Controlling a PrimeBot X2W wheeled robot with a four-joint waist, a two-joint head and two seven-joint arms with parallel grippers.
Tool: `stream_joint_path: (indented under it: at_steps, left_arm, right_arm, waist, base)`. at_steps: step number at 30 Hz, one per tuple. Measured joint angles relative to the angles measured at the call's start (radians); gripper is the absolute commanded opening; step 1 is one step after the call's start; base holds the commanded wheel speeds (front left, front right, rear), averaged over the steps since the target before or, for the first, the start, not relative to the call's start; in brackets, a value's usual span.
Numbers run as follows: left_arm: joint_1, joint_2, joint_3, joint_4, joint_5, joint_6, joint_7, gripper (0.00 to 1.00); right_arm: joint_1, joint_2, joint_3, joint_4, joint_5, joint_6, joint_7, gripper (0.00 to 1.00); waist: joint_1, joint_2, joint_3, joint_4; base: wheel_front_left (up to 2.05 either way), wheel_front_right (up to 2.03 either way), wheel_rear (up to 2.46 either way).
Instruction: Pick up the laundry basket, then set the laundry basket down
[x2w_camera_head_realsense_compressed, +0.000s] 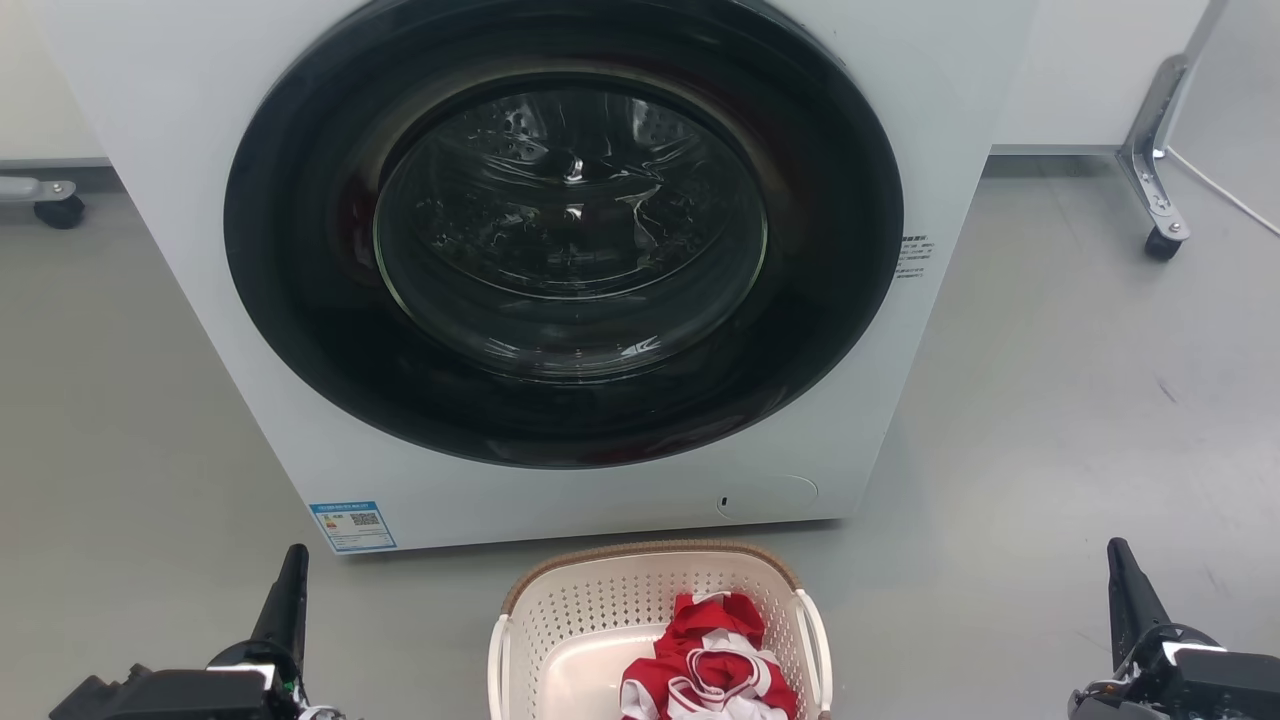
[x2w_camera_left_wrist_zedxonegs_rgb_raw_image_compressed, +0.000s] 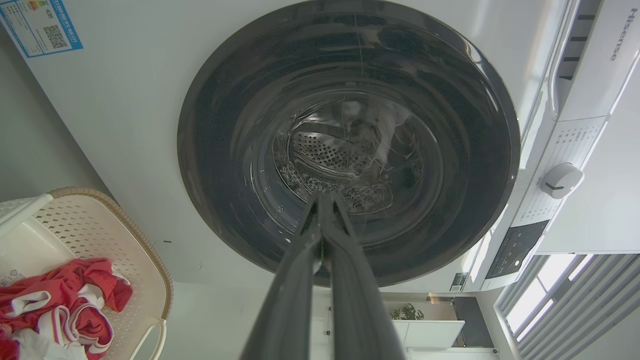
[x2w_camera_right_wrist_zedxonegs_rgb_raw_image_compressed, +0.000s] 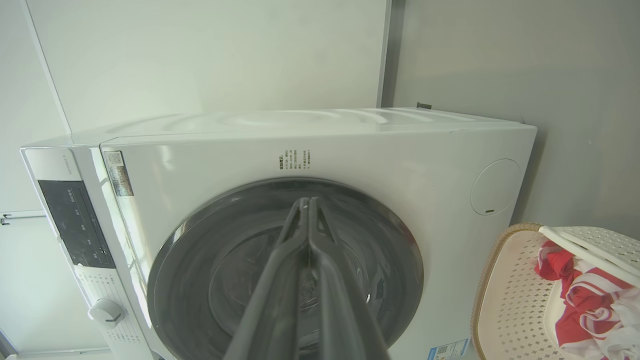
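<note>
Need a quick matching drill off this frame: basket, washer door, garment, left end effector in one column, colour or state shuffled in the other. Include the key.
Column A
1. basket
2. door
3. garment
4. left end effector

Column B
a. red and white
b. pinched shut, nothing held
c. cream, brown rim
d. round, dark glass

Pairs: 1-c, 2-d, 3-a, 4-b
</note>
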Motion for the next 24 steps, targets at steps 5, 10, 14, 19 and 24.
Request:
stream_joint_path:
  at_steps: [5, 10, 14, 19, 24]
  left_arm:
    - [0.0, 0.0, 0.0, 0.0, 0.0, 0.0, 0.0, 0.0]
    - [0.0, 0.0, 0.0, 0.0, 0.0, 0.0, 0.0, 0.0]
    - [0.0, 0.0, 0.0, 0.0, 0.0, 0.0, 0.0, 0.0]
    - [0.0, 0.0, 0.0, 0.0, 0.0, 0.0, 0.0, 0.0]
    - [0.0, 0.0, 0.0, 0.0, 0.0, 0.0, 0.0, 0.0]
  right_arm:
    - [0.0, 0.0, 0.0, 0.0, 0.0, 0.0, 0.0, 0.0]
    - [0.0, 0.0, 0.0, 0.0, 0.0, 0.0, 0.0, 0.0]
    - [0.0, 0.0, 0.0, 0.0, 0.0, 0.0, 0.0, 0.0]
    - [0.0, 0.0, 0.0, 0.0, 0.0, 0.0, 0.0, 0.0]
    - [0.0, 0.0, 0.0, 0.0, 0.0, 0.0, 0.0, 0.0]
  waist:
    - [0.0, 0.0, 0.0, 0.0]
    - [0.0, 0.0, 0.0, 0.0]
    - [0.0, 0.0, 0.0, 0.0]
    - [0.0, 0.0, 0.0, 0.0]
    - [0.0, 0.0, 0.0, 0.0]
  base:
    - [0.0, 0.0, 0.0]
    - [0.0, 0.0, 0.0]
    - [0.0, 0.0, 0.0]
    - [0.0, 0.0, 0.0]
    - [0.0, 0.0, 0.0]
